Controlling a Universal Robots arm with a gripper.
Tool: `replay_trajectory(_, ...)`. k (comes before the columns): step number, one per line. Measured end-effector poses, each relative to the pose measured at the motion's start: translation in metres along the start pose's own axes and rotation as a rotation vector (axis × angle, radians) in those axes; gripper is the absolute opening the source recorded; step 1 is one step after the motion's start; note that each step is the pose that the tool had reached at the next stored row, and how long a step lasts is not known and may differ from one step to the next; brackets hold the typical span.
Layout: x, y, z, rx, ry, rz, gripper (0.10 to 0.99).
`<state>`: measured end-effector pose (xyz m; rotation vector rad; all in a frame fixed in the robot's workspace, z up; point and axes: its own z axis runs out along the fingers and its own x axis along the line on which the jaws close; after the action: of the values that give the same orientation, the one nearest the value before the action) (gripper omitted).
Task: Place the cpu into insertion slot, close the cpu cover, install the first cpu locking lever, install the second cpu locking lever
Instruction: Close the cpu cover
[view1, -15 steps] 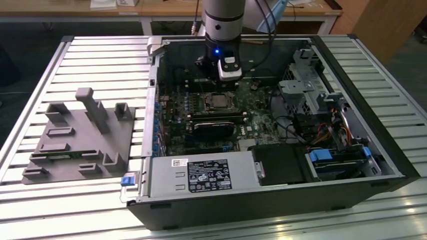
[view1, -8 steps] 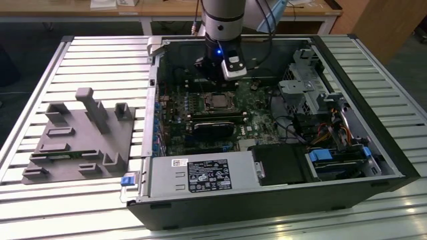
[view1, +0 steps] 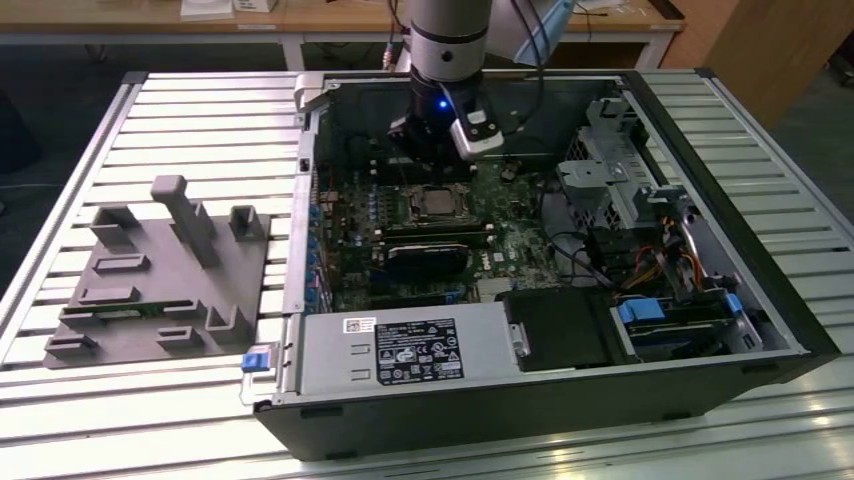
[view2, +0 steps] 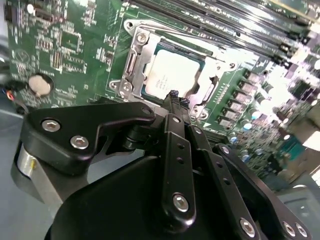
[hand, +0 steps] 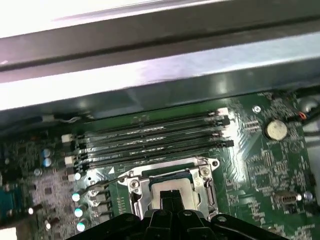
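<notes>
The cpu (view2: 172, 75), a square chip with a dull silver top, lies flat in the insertion slot (view2: 150, 92) on the green motherboard. The silver cpu cover (view2: 132, 65) frames it and looks lowered around it. My gripper (view2: 174, 96) hangs just over the socket's edge, its black fingertips pressed together with nothing between them. In the first wrist view the gripper (hand: 170, 197) covers part of the cpu (hand: 170, 187), and a thin metal lever (hand: 107, 181) sticks out beside the socket. In the exterior view the gripper (view1: 434, 178) sits directly above the cpu (view1: 434, 203).
Long black memory slots (hand: 150, 140) run beside the socket, with a coin battery (hand: 275, 130) nearby. The open computer case (view1: 307, 200) walls in the board. A power supply (view1: 400, 350) and drive cage (view1: 627, 170) stand inside it. A grey fixture (view1: 160, 270) lies at the exterior view's left.
</notes>
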<state>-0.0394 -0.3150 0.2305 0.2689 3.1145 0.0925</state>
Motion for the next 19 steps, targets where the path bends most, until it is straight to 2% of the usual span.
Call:
replay_trajectory(11, 0.0, 0.0, 0.0001, -0.002, 0.0119, -0.197, 0.106)
replay_trajectory(16, -0.0001, -0.0003, 0.0003, -0.002, 0.0123, -0.205, 0.106)
replay_trajectory(19, -0.0001, -0.0009, 0.0013, -0.002, 0.0109, -0.18, 0.106)
